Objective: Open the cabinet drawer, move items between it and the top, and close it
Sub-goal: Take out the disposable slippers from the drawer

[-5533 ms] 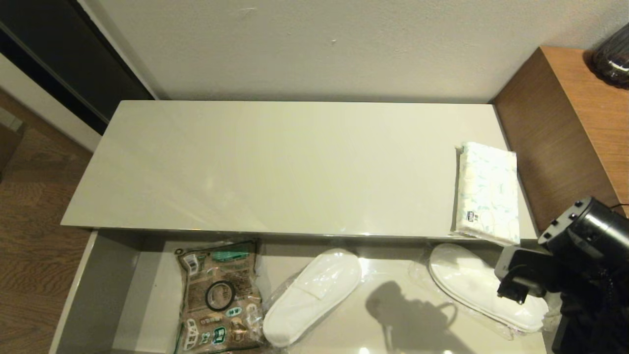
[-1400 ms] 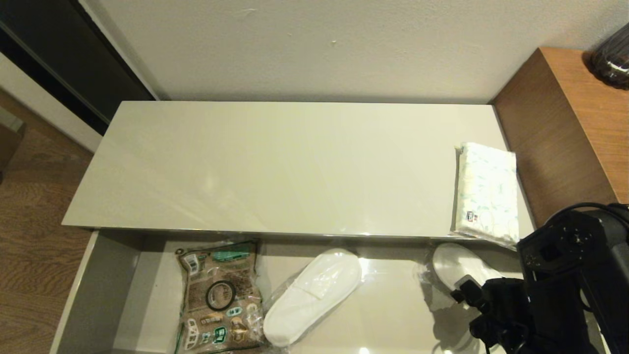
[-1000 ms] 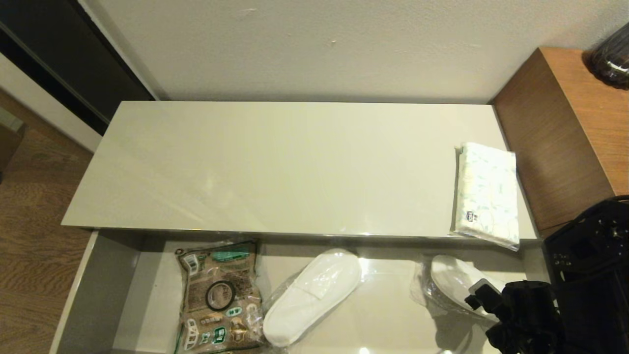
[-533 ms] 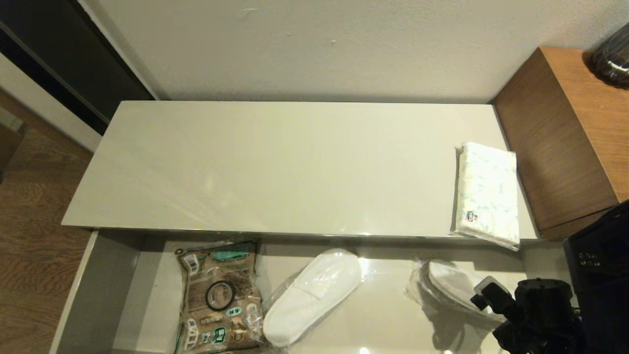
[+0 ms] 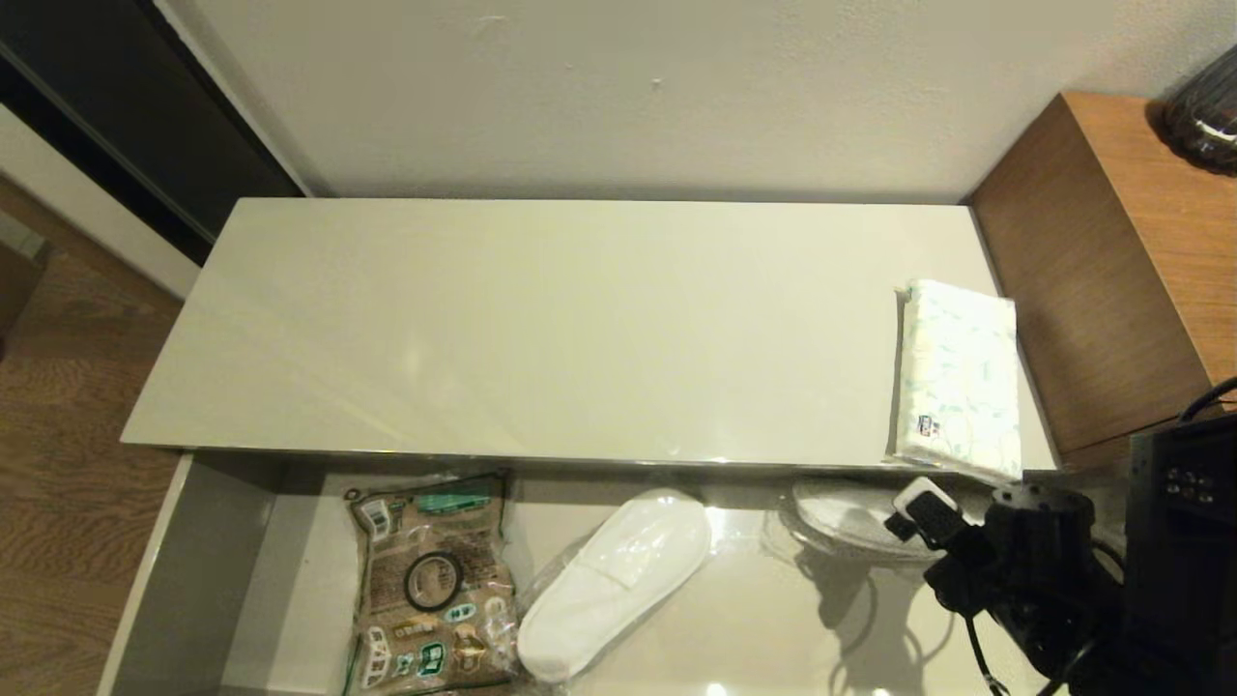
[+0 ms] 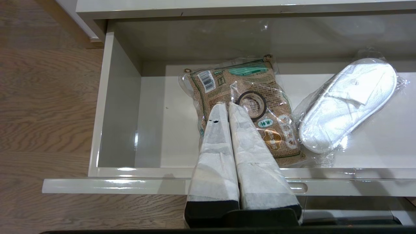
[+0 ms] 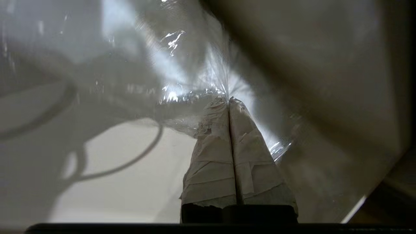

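While our right gripper (image 5: pixel 918 507) clamps its jaws on the wrapped slipper's (image 5: pixel 850 517) plastic, the slipper blurs; our left gripper's (image 6: pixel 226 107) jaws stay together.

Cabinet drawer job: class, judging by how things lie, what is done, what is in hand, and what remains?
Done: the cabinet drawer stands pulled out. In hand: the right tool is shut on the clear wrap of the right-hand slipper, which hangs just under the edge of the top. The left tool waits shut above the brown bag. Left: landing that slipper on the top, putting the tissue pack inside, and closing the drawer.
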`<state>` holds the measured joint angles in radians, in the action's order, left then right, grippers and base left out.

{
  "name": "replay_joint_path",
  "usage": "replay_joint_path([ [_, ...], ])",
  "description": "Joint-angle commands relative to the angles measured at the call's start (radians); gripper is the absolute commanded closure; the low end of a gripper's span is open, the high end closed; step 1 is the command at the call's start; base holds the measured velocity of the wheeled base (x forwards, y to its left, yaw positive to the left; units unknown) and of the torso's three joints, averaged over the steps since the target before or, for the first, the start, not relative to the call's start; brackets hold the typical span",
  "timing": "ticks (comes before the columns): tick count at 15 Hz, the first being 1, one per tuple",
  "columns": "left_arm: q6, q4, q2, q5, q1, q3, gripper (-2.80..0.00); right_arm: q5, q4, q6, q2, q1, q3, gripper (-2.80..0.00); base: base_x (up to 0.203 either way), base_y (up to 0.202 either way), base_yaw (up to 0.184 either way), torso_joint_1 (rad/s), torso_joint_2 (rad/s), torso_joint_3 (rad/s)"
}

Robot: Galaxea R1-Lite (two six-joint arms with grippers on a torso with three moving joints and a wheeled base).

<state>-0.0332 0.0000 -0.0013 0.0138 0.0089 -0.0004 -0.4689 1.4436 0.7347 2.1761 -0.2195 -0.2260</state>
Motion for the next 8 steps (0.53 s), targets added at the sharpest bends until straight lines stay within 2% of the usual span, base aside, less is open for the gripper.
replay_joint_path([
  [1, -0.001, 0.0, 0.001, 0.0, 0.0, 0.0, 0.0, -0.004, -0.095, 0.009, -0.069, -0.015, -0.094, 0.0, 0.0, 0.0, 0.0, 0.0, 0.0, 0.0],
  [5, -0.001, 0.0, 0.001, 0.0, 0.0, 0.0, 0.0, -0.005, -0.428, 0.005, -0.262, -0.026, -0.178, 0.0, 0.0, 0.0, 0.0, 0.0, 0.0, 0.0],
  [8, -0.001, 0.0, 0.001, 0.0, 0.0, 0.0, 0.0, -0.005, -0.624, 0.002, -0.383, -0.041, -0.233, 0.0, 0.0, 0.0, 0.0, 0.0, 0.0, 0.0],
])
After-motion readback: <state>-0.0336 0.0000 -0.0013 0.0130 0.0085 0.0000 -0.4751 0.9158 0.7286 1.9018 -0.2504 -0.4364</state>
